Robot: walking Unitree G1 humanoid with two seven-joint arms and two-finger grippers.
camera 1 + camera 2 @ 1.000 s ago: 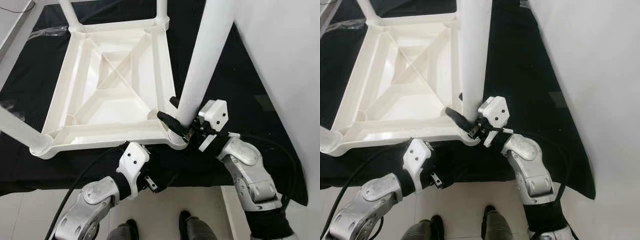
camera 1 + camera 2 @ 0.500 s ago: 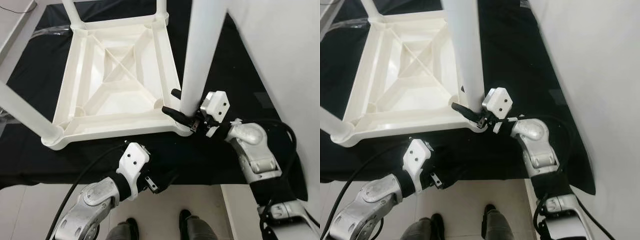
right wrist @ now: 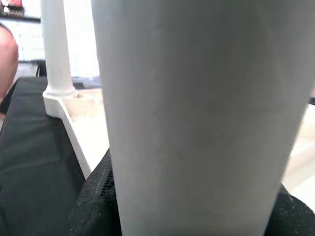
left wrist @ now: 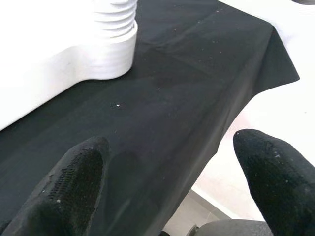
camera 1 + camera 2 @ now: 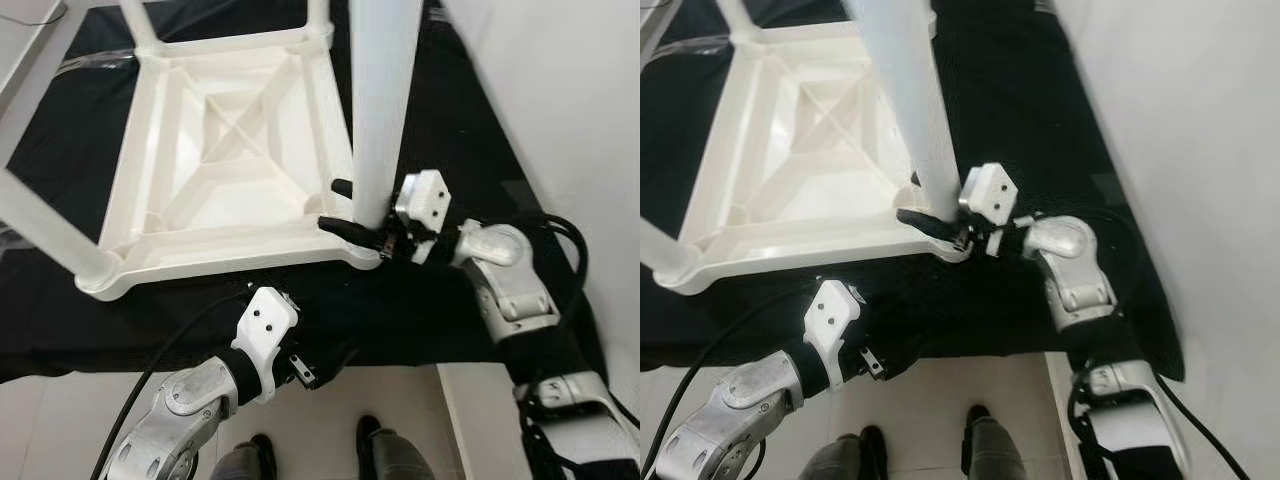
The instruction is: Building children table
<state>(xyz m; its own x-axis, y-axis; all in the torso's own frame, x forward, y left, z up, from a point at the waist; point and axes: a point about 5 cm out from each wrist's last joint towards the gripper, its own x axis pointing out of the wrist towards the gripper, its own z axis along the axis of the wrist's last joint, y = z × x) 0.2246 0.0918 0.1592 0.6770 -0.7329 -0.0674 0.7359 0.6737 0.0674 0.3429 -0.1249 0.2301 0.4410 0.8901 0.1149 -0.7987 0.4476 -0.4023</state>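
Tabletop point(image 5: 230, 190) upside down, upper left of frame, on black cloth point(image 5: 450, 130). Right gripper point(image 5: 352, 207) clamped round leg point(image 5: 380, 100) at near corner socket: keep it plumb while you twist. Left gripper point(image 4: 170, 172) spread, idle over cloth edge.

A black cloth point(image 5: 470, 150) covers the work surface, its near edge hanging over a pale tiled floor point(image 5: 390, 400). An upside-down white plastic table point(image 5: 230, 170) rests directly on the cloth, legs pointing up
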